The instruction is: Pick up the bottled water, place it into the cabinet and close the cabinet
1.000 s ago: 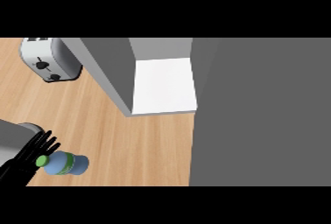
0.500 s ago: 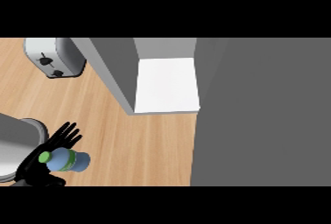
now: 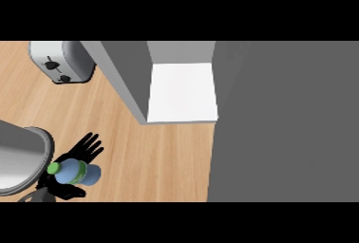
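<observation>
bottled water [image 3: 76, 172] with a green cap sits low at the view's left on the wooden counter [image 3: 161, 156], the black left hand [image 3: 79, 153] open beside it with fingertips pointing up-right, well apart from the open cabinet [image 3: 181, 92] and the toaster [image 3: 61, 61].

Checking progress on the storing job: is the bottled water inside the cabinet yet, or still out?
Still out. The bottled water sits by the open left hand on the wooden counter, apart from the cabinet and its white shelf.
</observation>
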Controlling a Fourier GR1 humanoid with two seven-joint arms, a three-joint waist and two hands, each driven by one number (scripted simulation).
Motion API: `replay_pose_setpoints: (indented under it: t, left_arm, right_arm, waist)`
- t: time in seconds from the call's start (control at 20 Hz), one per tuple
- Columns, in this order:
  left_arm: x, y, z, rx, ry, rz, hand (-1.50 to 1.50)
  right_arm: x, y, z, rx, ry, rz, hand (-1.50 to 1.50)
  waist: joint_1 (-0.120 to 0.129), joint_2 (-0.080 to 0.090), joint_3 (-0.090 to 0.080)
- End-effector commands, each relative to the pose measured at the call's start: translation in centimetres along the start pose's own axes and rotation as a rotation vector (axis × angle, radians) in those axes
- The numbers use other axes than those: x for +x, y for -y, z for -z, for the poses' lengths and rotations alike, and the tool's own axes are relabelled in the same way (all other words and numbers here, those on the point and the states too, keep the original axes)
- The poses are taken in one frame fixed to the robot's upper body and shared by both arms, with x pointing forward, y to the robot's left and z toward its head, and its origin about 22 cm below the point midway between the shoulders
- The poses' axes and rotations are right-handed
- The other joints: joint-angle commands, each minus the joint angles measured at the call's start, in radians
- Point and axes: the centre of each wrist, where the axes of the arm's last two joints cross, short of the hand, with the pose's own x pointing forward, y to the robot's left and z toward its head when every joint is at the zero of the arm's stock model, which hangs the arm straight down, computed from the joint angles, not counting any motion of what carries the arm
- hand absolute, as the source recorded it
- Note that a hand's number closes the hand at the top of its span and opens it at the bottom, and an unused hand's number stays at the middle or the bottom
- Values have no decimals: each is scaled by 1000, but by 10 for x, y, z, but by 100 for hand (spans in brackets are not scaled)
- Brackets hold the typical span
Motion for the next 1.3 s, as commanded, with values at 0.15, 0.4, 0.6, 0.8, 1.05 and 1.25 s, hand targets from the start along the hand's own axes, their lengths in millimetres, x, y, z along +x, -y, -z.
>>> replay_pose_setpoints:
  t: [0.15, 0.4, 0.6, 0.8, 1.05, 1.25]
  left_arm:
    - [-21, 14, 14, -198, 70, -114, -150]
    - [-23, 20, 21, -238, 78, -104, 150]
    - [-16, 17, 23, -251, 73, -83, 150]
    - [-22, 23, 33, -242, 69, -121, 150]
    - [-28, 34, 38, -3, 228, -66, 150]
    - [-36, 31, 27, 277, 361, -52, 150]
  right_arm:
    - [-6, 4, -1, 11, 3, 9, -150]
    - [-1, 1, 3, -7, -6, 5, -150]
    - [-8, 1, 2, -7, -9, 5, -150]
    - [-10, -2, -6, 16, -13, -3, -150]
    - [-8, 3, 5, -15, -17, 3, -150]
    - [-4, -1, -1, 12, -2, -9, -150]
  waist:
    - [9, -2, 0]
    - [10, -2, -1]
    - [8, -1, -1]
    - [3, -3, 0]
    - [19, -3, 1]
    - [15, -5, 1]
